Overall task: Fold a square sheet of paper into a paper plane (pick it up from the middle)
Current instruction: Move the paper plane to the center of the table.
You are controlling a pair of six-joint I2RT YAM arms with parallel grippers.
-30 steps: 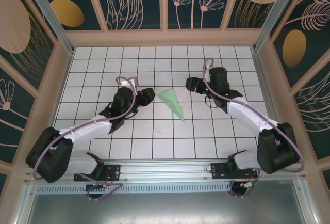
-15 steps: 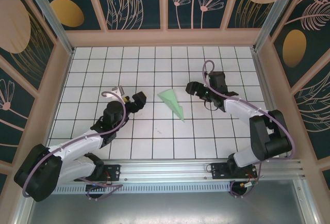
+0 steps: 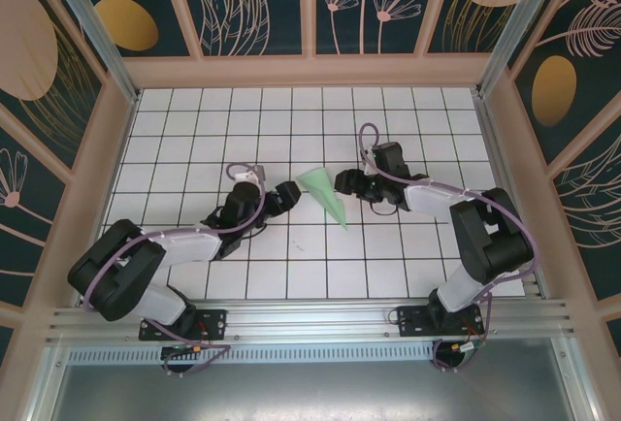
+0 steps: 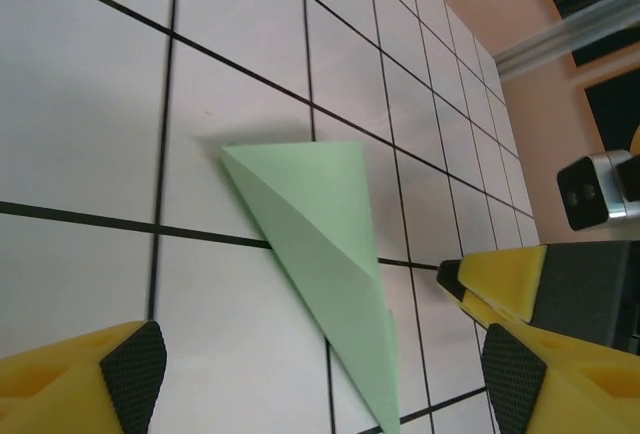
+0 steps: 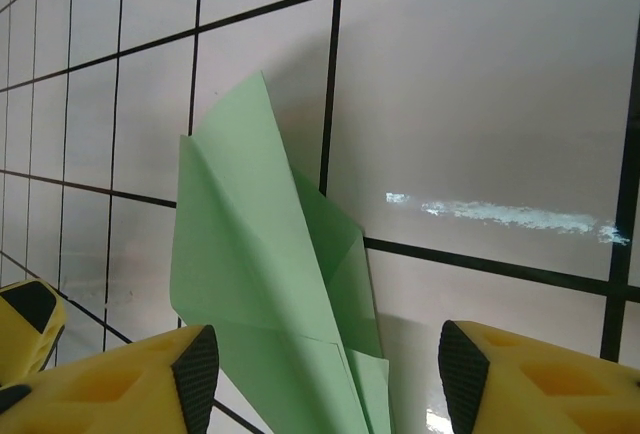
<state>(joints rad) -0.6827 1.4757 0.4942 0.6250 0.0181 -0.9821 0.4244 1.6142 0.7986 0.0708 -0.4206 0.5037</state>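
Paper plane (image 3: 325, 193) flat between left hand (image 3: 288, 196), right hand (image 3: 343, 183), both spread, empty

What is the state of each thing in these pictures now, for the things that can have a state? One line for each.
paper plane: folded into a pointed dart, lying on the table, one flap slightly lifted, not gripped.
left gripper: open, close beside the plane, holding nothing.
right gripper: open, close beside the plane, holding nothing.

The left arm (image 3: 184, 242) and right arm (image 3: 429, 194) have black joints, white links, a looping lilac cable (image 3: 243, 165) each, and yellow fingers (image 4: 60, 384) tipped with black pads (image 4: 135, 362).
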